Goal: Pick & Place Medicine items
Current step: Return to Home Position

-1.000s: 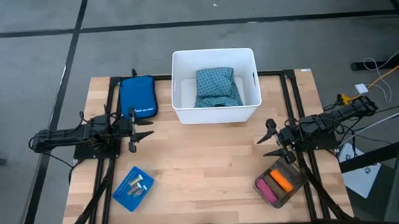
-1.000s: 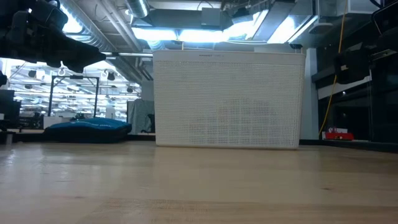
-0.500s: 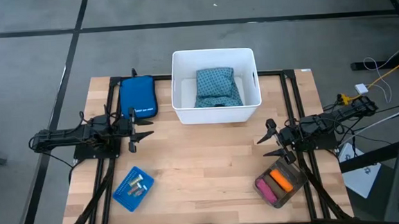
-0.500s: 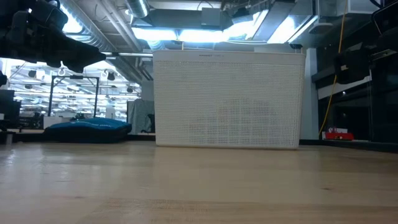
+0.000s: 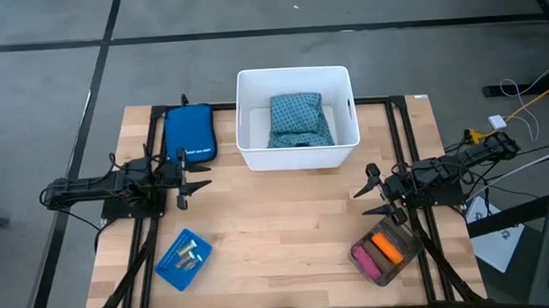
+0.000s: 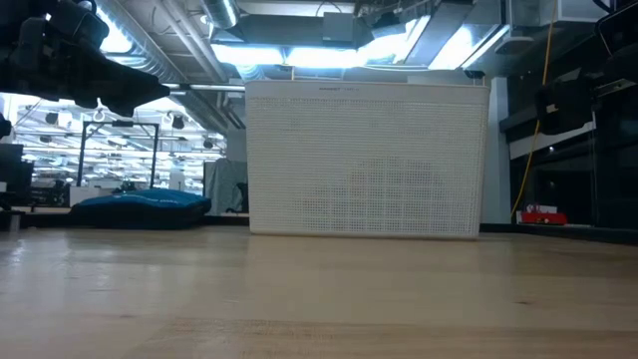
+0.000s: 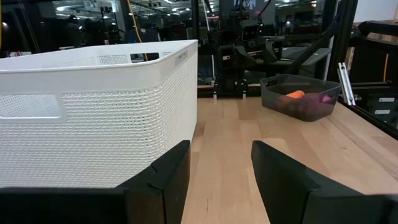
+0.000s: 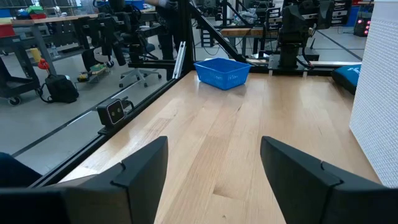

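I am watching for bumps now, because the sorting looks about done and the arms only need to go home.

Closest to my edge of the table (image 5: 279, 230), the dark bin (image 5: 402, 260) is holding the pink tube (image 5: 365, 257) and the orange tube (image 5: 386, 247). The right gripper (image 5: 366, 189) is hanging just beside that bin in the view from above. If that arm is swinging low as it folds back, I think a finger could be knocking the bin and tipping the tubes out.

On the other near corner, the blue tray (image 5: 166, 270) is holding the small bits (image 5: 187, 257). It is sitting near the left arm, so a wide sweep could be pushing it.

Farther off, the white bin (image 5: 249, 148) is holding the teal pack (image 5: 298, 119), and the blue pouch (image 5: 189, 132) is lying beside it. The left gripper (image 5: 194, 175) is pointing toward that bin's near corner and could be catching it if it is moving forward.

Both arms are lying low and stretched in from the table's sides, pointing at each other across bare wood. Both grippers are partly open and are holding nothing. Each wrist camera is showing a clear gap between its two fingers.
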